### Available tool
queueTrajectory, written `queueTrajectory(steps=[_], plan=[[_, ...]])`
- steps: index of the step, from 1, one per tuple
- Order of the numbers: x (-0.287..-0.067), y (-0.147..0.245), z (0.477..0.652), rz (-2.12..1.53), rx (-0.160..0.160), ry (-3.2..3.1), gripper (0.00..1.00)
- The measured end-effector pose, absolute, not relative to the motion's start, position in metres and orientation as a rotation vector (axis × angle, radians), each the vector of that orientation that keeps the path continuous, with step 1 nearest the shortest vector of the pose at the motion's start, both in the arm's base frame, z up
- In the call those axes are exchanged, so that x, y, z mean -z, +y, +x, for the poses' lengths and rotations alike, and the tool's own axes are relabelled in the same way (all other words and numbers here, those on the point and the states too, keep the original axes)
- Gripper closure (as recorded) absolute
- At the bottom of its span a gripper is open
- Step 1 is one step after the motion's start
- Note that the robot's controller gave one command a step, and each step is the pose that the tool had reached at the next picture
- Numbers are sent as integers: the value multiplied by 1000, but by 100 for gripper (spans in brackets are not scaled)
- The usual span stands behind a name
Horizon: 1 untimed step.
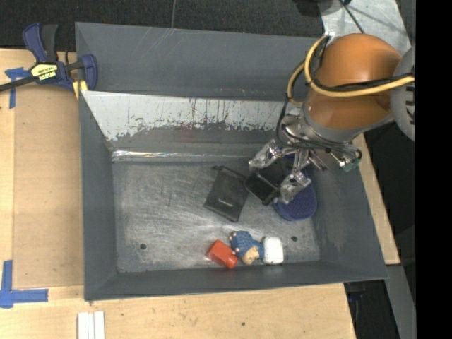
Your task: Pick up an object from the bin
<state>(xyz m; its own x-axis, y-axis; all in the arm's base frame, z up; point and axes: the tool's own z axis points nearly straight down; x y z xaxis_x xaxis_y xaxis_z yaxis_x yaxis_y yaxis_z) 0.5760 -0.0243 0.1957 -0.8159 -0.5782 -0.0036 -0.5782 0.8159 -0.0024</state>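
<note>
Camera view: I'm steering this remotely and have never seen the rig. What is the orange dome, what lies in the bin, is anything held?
One camera looks down into the grey bin. The orange dome is a cover on the robot arm's wrist, reaching in from the right. Under it the gripper has its two fingers spread over a small black block and a blue round thing at the floor's right. Nothing is clamped between them. A flat black square lies beside the block; a red piece, a blue-and-yellow figure and a white piece line the near edge.
</note>
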Motion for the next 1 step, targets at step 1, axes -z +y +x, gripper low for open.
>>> queueTrajectory(steps=[1], plan=[[-269,-22,578,-892,2,3007,100]])
